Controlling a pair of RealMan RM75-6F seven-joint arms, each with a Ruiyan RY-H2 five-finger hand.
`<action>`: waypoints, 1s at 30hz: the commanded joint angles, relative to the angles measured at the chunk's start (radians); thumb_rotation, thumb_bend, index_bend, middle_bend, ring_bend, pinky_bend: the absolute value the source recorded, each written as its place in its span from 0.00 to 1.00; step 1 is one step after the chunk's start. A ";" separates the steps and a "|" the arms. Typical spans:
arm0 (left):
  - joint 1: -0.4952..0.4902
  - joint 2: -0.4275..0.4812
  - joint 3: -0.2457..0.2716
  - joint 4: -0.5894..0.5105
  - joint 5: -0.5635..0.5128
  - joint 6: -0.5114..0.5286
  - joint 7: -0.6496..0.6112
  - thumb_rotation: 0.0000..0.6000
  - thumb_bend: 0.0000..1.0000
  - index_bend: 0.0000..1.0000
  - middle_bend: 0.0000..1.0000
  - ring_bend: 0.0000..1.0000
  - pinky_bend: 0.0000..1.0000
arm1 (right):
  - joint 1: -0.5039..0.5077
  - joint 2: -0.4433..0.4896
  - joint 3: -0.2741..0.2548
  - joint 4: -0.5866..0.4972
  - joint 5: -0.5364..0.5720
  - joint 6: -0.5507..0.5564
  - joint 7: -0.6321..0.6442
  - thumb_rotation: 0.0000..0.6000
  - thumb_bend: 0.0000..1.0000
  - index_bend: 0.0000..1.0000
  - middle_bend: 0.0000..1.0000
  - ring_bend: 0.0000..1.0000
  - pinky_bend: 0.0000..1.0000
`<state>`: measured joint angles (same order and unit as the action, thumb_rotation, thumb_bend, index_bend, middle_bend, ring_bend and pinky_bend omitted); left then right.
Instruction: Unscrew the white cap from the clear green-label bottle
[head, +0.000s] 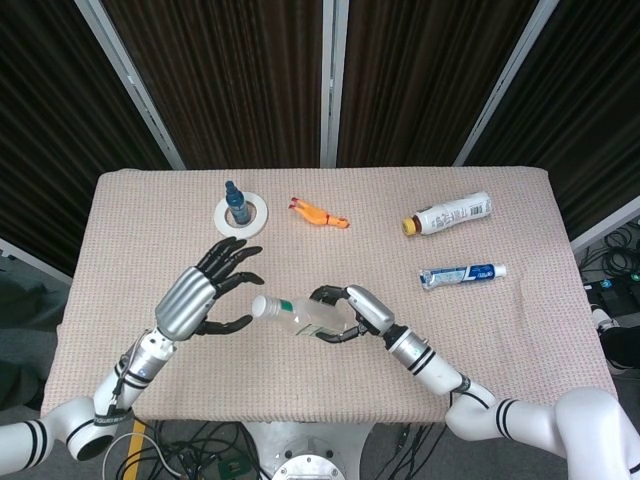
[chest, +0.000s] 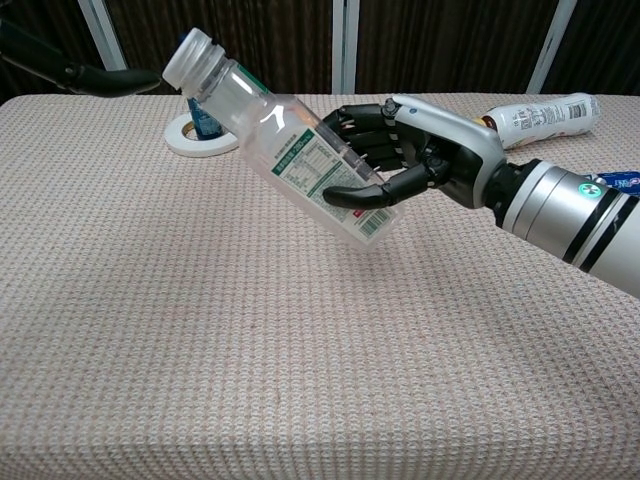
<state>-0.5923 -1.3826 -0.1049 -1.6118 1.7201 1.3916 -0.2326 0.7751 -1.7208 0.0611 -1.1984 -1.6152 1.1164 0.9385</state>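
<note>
My right hand (head: 352, 308) (chest: 412, 152) grips the clear green-label bottle (head: 300, 315) (chest: 285, 150) around its lower body and holds it tilted above the table, neck pointing up and to the left. The white cap (head: 262, 305) (chest: 189, 55) sits on the neck. My left hand (head: 205, 290) hovers just left of the cap, fingers spread, holding nothing. In the chest view only one dark fingertip (chest: 120, 80) of it shows, close to the cap but apart from it.
On the beige tablecloth (head: 520, 330) lie a white tape ring with a small blue bottle (head: 237, 205) standing in it, an orange toy (head: 318, 215), a white bottle on its side (head: 450, 213) and a toothpaste tube (head: 462, 273).
</note>
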 joint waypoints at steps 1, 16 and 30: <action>-0.002 0.005 0.002 -0.005 -0.001 -0.006 0.005 1.00 0.26 0.35 0.08 0.00 0.00 | 0.002 0.000 0.000 0.001 0.000 -0.002 0.001 1.00 0.41 0.71 0.55 0.46 0.58; -0.008 0.042 0.021 -0.039 -0.011 -0.043 -0.036 1.00 0.26 0.35 0.01 0.00 0.00 | 0.016 0.004 -0.004 0.014 -0.009 -0.010 0.003 1.00 0.41 0.61 0.49 0.46 0.58; -0.018 0.066 0.037 -0.059 -0.015 -0.083 -0.043 1.00 0.27 0.35 0.00 0.00 0.00 | 0.039 0.021 -0.008 0.008 -0.014 -0.029 0.004 1.00 0.41 0.59 0.47 0.46 0.58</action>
<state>-0.6097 -1.3167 -0.0683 -1.6701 1.7048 1.3093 -0.2754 0.8141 -1.7000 0.0537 -1.1902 -1.6296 1.0875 0.9432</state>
